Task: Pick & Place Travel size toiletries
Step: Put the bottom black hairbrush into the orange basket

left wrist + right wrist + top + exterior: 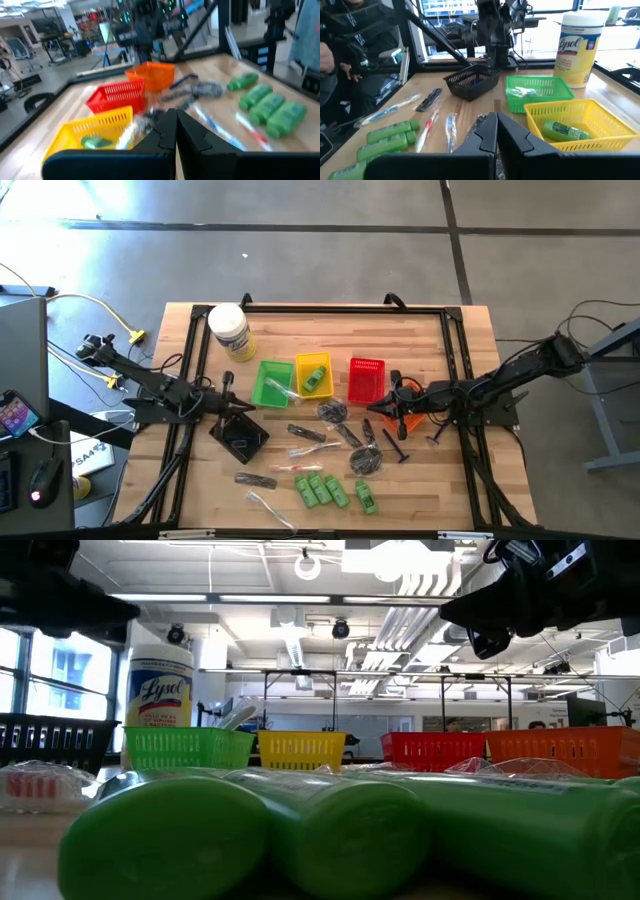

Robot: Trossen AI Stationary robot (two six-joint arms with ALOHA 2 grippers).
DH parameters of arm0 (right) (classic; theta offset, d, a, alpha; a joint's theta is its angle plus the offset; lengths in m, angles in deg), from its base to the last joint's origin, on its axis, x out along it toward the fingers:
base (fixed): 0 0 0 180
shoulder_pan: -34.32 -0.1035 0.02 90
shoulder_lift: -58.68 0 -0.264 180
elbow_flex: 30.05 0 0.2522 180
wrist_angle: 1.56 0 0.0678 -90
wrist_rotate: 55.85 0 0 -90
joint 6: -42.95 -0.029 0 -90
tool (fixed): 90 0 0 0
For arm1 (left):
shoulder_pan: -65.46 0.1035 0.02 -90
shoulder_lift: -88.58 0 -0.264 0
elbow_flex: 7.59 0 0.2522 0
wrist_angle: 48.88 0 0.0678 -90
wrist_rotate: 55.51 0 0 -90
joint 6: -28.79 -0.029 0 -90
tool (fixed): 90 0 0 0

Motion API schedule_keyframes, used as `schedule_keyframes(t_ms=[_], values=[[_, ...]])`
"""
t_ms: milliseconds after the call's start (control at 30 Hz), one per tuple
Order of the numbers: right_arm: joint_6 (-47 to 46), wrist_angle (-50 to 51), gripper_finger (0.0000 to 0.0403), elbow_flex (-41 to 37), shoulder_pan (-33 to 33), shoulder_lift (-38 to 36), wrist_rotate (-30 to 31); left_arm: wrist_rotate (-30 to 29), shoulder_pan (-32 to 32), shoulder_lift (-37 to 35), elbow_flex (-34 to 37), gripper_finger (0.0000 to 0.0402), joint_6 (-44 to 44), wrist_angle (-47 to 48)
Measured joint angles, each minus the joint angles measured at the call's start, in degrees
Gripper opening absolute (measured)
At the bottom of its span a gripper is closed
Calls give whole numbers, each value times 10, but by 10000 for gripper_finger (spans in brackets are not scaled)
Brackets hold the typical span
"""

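Travel-size toiletries lie on the near half of the table: a row of green tubes, slim black sticks, clear-wrapped sticks and dark round pieces. One green tube lies in the yellow basket. A clear-wrapped piece lies in the green basket. My left gripper is shut and empty above the black basket. My right gripper is shut and empty, beside the orange basket.
A large white jar with a yellow label stands at the far left of the table. The red basket sits between the yellow and orange ones. A black frame edges the table. A person's sleeve shows beyond the table.
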State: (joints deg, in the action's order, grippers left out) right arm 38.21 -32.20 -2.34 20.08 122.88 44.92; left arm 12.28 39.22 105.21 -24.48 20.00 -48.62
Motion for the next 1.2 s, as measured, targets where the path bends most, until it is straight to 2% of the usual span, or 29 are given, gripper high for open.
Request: schedule_keyframes(t_ms=[300,600,867,1000,1200], values=[[2,11,2,0,0,10,30,2,0,0,-15,0,-11,-18],[-2,9,2,0,0,46,8,2,0,5,-15,0,-5,-15],[-56,17,4,25,0,58,-106,-43,0,5,-16,0,46,-4],[-80,113,44,70,-7,58,-151,-42,0,5,-16,0,64,2],[-168,295,155,166,-27,83,-123,-42,0,5,-16,0,80,5]])
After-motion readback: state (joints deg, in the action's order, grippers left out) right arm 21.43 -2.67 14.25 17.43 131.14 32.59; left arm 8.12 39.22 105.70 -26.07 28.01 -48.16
